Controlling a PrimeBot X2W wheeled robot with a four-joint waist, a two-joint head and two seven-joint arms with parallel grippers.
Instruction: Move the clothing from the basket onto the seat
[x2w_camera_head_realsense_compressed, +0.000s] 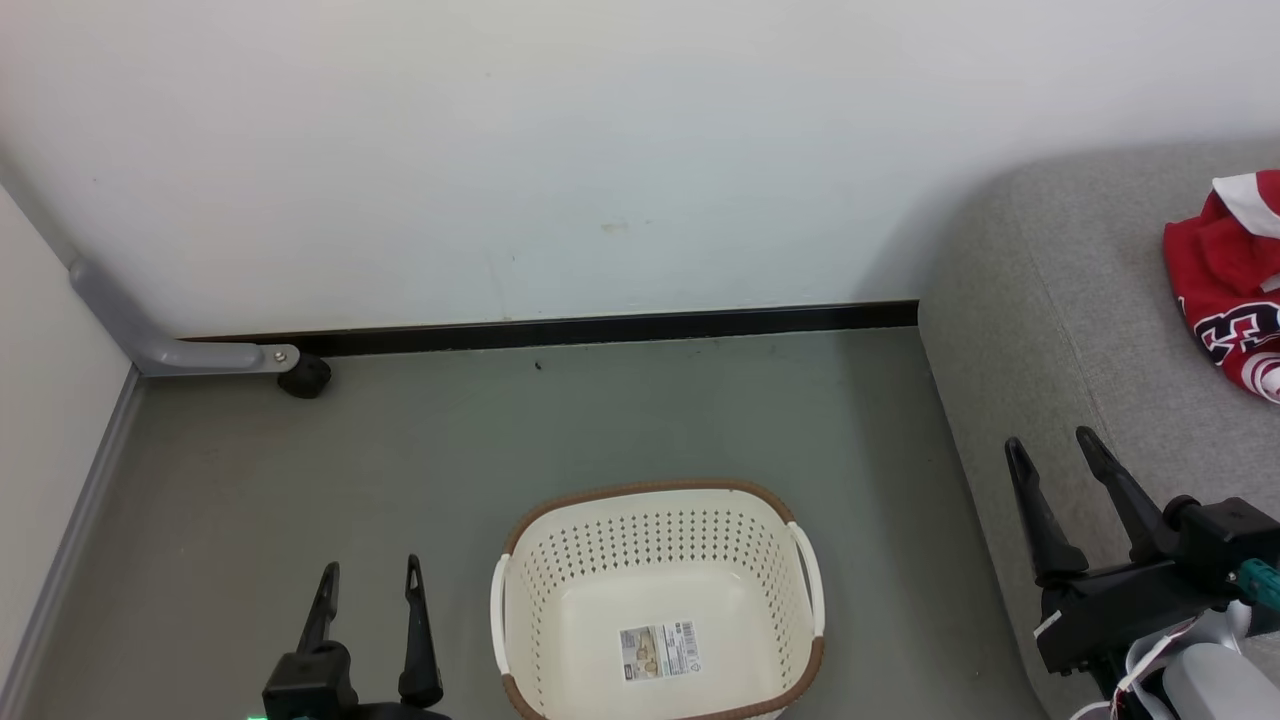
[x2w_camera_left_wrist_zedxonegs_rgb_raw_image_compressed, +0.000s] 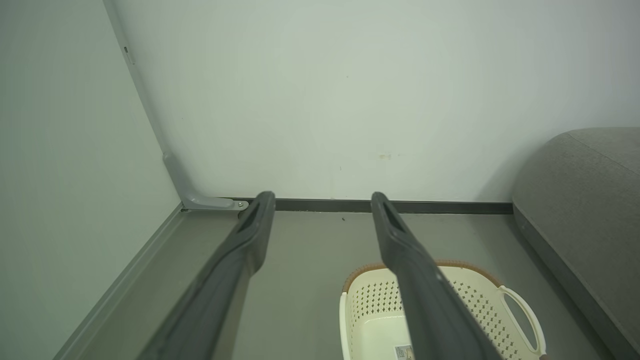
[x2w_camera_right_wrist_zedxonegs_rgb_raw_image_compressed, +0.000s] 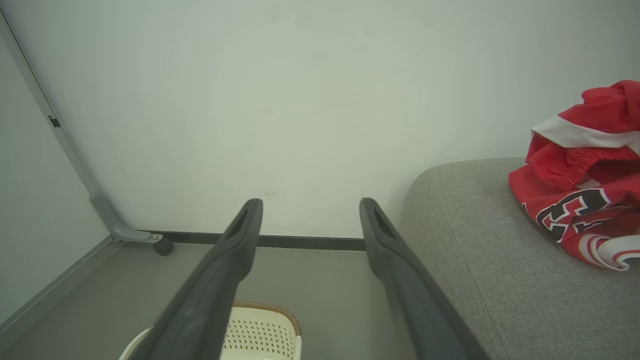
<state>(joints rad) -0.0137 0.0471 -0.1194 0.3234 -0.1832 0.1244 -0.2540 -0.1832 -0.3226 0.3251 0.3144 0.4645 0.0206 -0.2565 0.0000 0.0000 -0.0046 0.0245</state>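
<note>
Clothing (x2w_camera_head_realsense_compressed: 1225, 275) on the seat (x2w_camera_head_realsense_compressed: 1040, 300) looks soft, light (pinch a bunched fold); left gripper (x2w_camera_head_realsense_compressed: 371, 566) and right gripper (x2w_camera_head_realsense_compressed: 1050, 441) gape empty

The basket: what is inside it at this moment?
The basket holds just a label sticker on its bare bottom. The clothing lies on the seat. The head view's border cuts off the basket's nearest edge.

Perforated plastic basket (x2w_camera_head_realsense_compressed: 660, 560), matt woven-fabric seat (x2w_camera_head_realsense_compressed: 1060, 330)
</note>
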